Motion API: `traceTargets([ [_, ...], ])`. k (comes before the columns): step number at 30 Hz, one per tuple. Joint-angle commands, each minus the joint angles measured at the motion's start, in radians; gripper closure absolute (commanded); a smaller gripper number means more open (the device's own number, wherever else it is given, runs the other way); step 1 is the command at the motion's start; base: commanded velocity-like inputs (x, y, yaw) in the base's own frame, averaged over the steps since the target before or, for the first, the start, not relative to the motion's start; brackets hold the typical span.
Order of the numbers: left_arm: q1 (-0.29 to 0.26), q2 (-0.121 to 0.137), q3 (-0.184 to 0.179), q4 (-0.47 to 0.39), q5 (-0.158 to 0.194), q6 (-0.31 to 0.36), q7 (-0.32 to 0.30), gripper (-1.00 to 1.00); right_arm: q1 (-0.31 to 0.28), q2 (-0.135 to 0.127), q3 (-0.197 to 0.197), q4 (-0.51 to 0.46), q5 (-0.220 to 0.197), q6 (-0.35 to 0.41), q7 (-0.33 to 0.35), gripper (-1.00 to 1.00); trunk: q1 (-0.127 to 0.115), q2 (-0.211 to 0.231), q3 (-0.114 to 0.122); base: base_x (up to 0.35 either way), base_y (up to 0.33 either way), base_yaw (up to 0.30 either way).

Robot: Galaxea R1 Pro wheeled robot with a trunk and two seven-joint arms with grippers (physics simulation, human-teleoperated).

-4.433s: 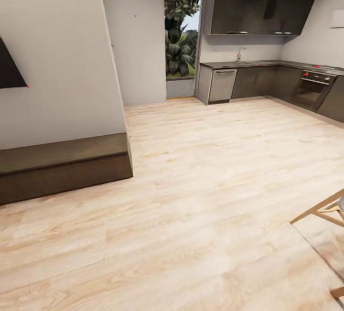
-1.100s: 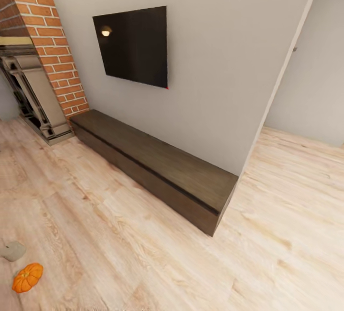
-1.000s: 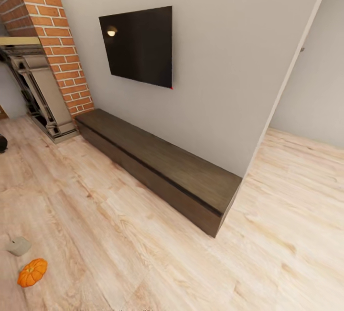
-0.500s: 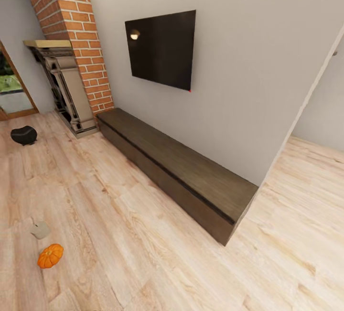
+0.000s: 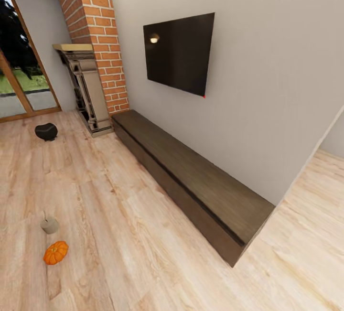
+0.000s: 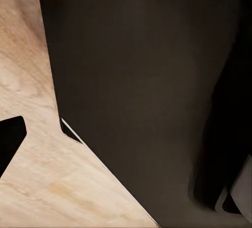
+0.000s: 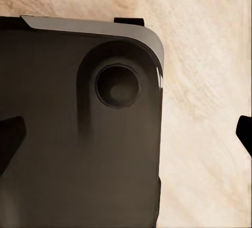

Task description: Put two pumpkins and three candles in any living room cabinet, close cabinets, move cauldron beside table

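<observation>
From my head I'm looking down over the living room's wood floor (image 5: 143,234), and the long dark cabinet (image 5: 191,177) runs along the grey wall from the near right to the far left, every front flush and shut as far as I can see. Above it hangs the black TV (image 5: 179,53), and past its far end stands the brick fireplace (image 5: 93,62), with the glass patio door (image 5: 19,77) cut off at the left edge. One pumpkin (image 5: 56,252) sits on the floor at near left, and just beyond it, a little apart, there's a small pale lump with a short wick, a candle (image 5: 49,225) by the look of it, though it's too small to be sure. Far off to the left, near the patio door, the black cauldron (image 5: 46,131) rests on the floor, well apart from the cabinet. My left wrist camera gives me mostly a dark panel of my own body (image 6: 147,91) over the floorboards, with one black fingertip (image 6: 10,136) poking in at the edge. My right wrist camera shows a dark rounded housing (image 7: 79,133) with a round recess, and black fingertips (image 7: 9,133) at both edges, set wide apart with nothing between them. The left gripper's spread I can't tell.
</observation>
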Motion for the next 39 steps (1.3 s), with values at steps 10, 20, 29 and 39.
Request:
traceTargets([
  [10,0.000,0.000,0.000,0.000,0.000,0.000,0.000,-1.00,0.000,0.000,0.000,0.000,0.000,0.000,0.000,-1.00,0.000,0.000,0.011,0.231,-0.235,0.234],
  [20,0.000,0.000,0.001,0.000,0.001,0.000,0.000,-1.00,0.000,0.000,0.000,0.000,0.000,0.000,0.000,-1.00,0.000,0.000,0.019,0.165,-0.129,0.255],
  [29,0.000,0.000,0.002,-0.001,0.002,0.000,0.000,-1.00,-0.001,0.000,0.000,0.000,0.000,0.000,0.000,-1.00,0.000,0.000,0.025,0.007,-0.003,0.266],
  [39,0.000,0.000,0.002,-0.001,0.002,0.000,0.000,-1.00,0.000,-0.001,0.000,0.000,0.000,0.000,0.000,-1.00,0.000,0.000,0.032,0.000,0.000,0.271],
])
